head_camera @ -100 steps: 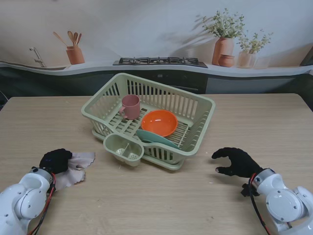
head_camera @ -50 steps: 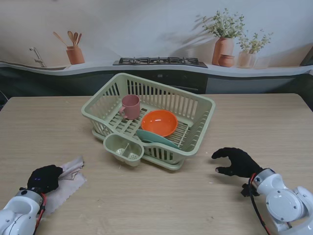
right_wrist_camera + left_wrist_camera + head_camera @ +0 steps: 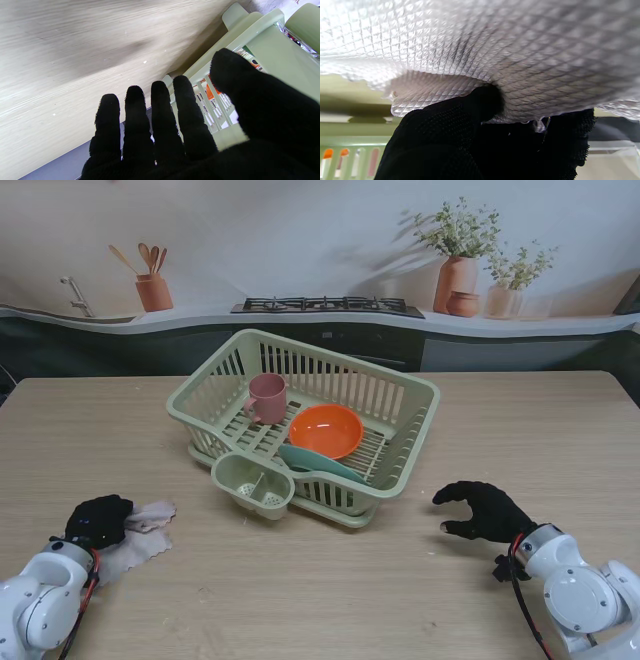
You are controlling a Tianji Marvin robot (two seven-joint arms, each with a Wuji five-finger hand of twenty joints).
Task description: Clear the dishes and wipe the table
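Note:
My left hand [image 3: 98, 522], in a black glove, presses down on a white waffle-weave cloth [image 3: 140, 535] on the table's near left; the cloth [image 3: 495, 50] bunches over the fingers [image 3: 460, 125] in the left wrist view. The green dish rack [image 3: 412, 392] stands mid-table, holding a pink cup [image 3: 267, 398], an orange bowl [image 3: 325, 430] and a teal plate [image 3: 320, 463]. My right hand [image 3: 484, 510] hovers open over the near right of the table, fingers [image 3: 160, 110] spread, holding nothing, apart from the rack [image 3: 270, 55].
A cutlery cup [image 3: 253, 483] hangs on the rack's near side. The wooden table [image 3: 330, 590] runs bare between my two hands. Behind the far edge are a counter with a stove [image 3: 325, 305], a utensil pot [image 3: 153, 290] and plant vases [image 3: 456, 280].
My left hand dragged the cloth nearer to me and leftward, then pushed it back away and slightly right, bunching it. The right hand has stayed still.

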